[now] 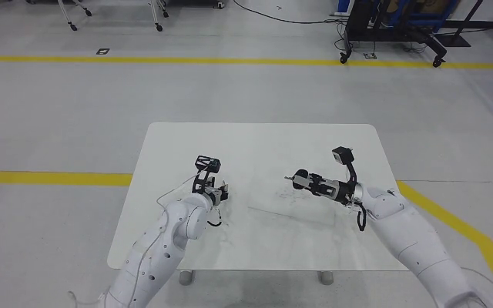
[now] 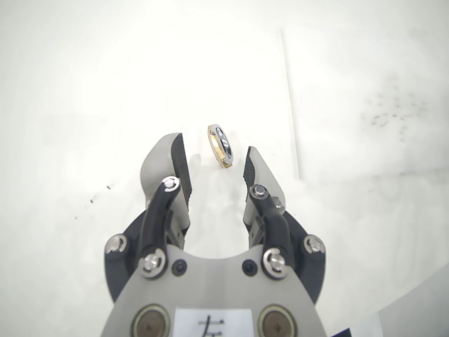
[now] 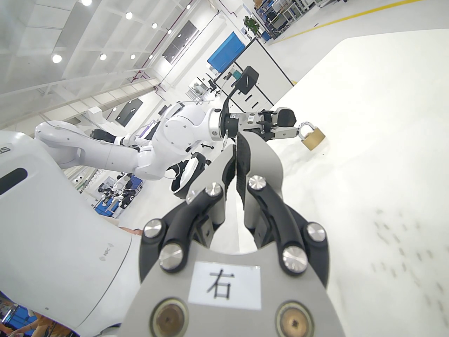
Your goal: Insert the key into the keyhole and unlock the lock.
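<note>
Left tool is released, jaws spread wide over the white bench. The lock, a small brass padlock with a silver shackle, sits on the bench in the gap just past the fingertips, with its shackle end turned toward the tool. In the left wrist view we see bare bench between the lock and each pad, so nothing is gripping it. From the right wrist view the same tool sits right at the shackle, and we cannot tell from there if it touches. Right tool is clenched, pads pressed together, held above the bench well apart from the lock and aimed toward it. In the top view a small thin piece pokes out of its tips, which we take as the key; it is too small to read any detail. Dark specks mark the bench off to one side of the lock.
</note>
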Available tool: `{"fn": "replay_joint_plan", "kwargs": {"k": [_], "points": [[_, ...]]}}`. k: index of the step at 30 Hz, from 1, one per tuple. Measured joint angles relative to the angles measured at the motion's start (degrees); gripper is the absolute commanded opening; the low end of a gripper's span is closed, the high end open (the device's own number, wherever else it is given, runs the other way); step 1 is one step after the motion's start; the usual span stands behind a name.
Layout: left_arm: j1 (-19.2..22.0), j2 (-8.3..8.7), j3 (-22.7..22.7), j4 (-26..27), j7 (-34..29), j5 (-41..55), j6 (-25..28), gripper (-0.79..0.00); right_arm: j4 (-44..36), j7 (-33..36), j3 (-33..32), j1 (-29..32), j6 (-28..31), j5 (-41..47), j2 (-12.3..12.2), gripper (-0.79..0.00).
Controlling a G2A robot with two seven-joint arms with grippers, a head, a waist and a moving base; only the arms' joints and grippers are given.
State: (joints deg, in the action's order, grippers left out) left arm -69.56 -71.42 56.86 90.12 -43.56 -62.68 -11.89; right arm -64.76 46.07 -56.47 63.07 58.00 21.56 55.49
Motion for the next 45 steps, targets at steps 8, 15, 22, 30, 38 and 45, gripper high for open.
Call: {"fn": "replay_joint_plan", "kwargs": {"k": [8,15,22,30,38,45], "points": [[2.97,-0.91,-1.53,-3.57,-1.47,0.49,0.35,-0.782,0.00,0.00,0.00,0.00,0.00,0.00,0.00,-0.785],[3.73,-1.27,-2.11,-4.84,-3.75,-0.03,0.74,-0.785,0.00,0.00,0.00,0.00,0.00,0.00,0.00,-0.785],[2.96,-1.30,-1.46,-3.84,-2.23,-0.30,2.29,-0.785,0.00,0.00,0.00,0.00,0.00,0.00,0.00,-0.785],[2.76,-1.28,-0.50,-4.21,-3.20,1.43,5.53,-0.785,0.00,0.00,0.00,0.00,0.00,0.00,0.00,-0.785],[3.16,-1.61,-0.82,-5.34,-2.71,2.38,6.97,-0.785,0.00,0.00,0.00,0.00,0.00,0.00,0.00,-0.785],[3.30,-1.85,-0.84,-5.60,-1.72,2.82,7.53,-0.693,0.00,0.00,0.00,0.00,0.00,0.00,0.00,-0.785]]}}
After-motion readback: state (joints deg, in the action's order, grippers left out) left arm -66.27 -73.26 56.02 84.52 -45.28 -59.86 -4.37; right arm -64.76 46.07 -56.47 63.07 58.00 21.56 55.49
